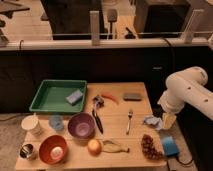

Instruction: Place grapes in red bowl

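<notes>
Camera view
Hand: the hand [168, 120] is the pale tip below the white arm [186, 92]. It hangs at the right edge of the table [140, 111], about midway along it.
Hand state: I cannot tell whether it is spread or pressed together, and nothing shows in its hold.
Hand contact: it is just beside a crumpled blue cloth [151, 121]; I cannot tell whether they touch. It is apart from the grapes.
Grapes: the dark grapes [149, 146] lie on the table near the front right corner, just beside a blue block [169, 146].
Red bowl: the red bowl [53, 149] stands near the front left corner, well apart from the grapes, with a metal cup [27, 150] at its left.
Front edge between them: a round orange fruit and a banana [115, 146].
Middle: a purple bowl [81, 125], a black tool [97, 114] and a fork [129, 120].
Back left corner: a green tray [45, 97] holds a sponge [74, 96].
</notes>
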